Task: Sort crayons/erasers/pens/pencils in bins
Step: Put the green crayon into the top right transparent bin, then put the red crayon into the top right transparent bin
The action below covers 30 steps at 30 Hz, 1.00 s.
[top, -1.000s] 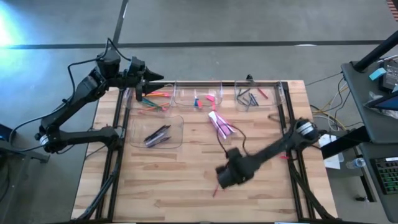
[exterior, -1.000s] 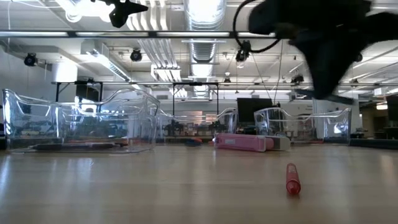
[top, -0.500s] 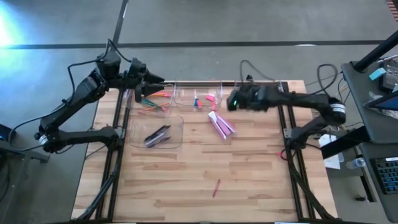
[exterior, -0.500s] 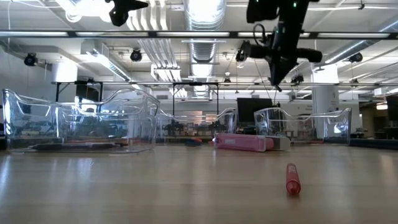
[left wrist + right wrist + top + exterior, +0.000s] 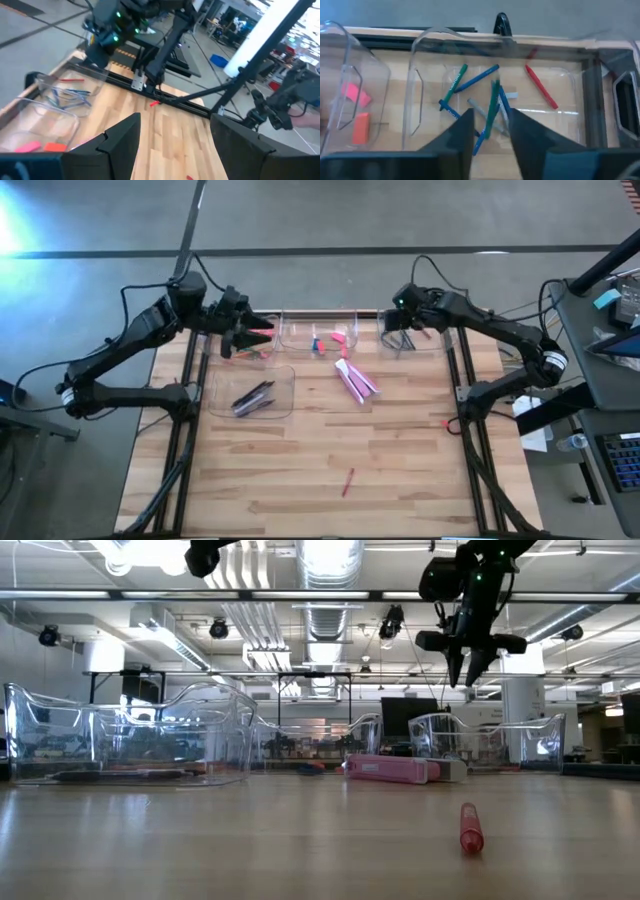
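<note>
**Clear plastic bin, far right corner: right gripper arrives and its fingers part**

The right gripper (image 5: 467, 678) has swung from the table's near middle to hang above the clear rectangular bin of blue, green and red sticks (image 5: 440, 348). Its fingers, shut a moment ago, now stand narrowly apart, with nothing visibly clamped. This is probably a drop-off.

The thin red crayon (image 5: 347, 481) near the near edge remains unsorted. The pink erasers (image 5: 338, 338) lie in the far middle bin. The pink-and-white flat blocks (image 5: 355, 380) at the table's centre lie across a low return path. The left gripper (image 5: 175, 122) waits over the far left corner, half open and empty.

three clear bins (image 5: 251, 391) at table's far side; pink erasers (image 5: 339, 338) in the middle one
</note>
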Each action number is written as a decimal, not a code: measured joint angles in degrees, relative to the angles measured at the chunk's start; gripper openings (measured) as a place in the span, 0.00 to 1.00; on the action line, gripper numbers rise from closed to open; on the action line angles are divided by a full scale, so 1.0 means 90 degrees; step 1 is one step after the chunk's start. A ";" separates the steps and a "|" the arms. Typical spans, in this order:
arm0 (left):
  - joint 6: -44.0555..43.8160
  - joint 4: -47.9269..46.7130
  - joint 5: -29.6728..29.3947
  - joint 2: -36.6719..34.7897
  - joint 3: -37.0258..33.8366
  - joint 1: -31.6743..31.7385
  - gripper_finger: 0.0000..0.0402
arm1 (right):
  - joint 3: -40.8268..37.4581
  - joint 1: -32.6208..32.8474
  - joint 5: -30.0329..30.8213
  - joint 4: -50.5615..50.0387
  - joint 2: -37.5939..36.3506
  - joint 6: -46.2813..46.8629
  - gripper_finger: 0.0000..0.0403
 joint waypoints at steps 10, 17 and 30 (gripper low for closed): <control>0.0002 0.0000 -0.0010 0.0575 0.0000 -0.0590 0.56 | 0.0290 0.0342 -0.0654 -0.0044 -0.0252 -0.0410 0.54; 0.0048 0.0121 -0.0029 0.0942 -0.0002 -0.1098 0.56 | 0.0284 0.1800 -0.0613 0.0012 -0.0713 -0.0354 0.54; 0.0043 0.1002 -0.0027 0.1035 -0.0005 -0.1596 0.56 | 0.0272 0.5579 -0.0852 0.1064 0.0062 -0.0907 0.54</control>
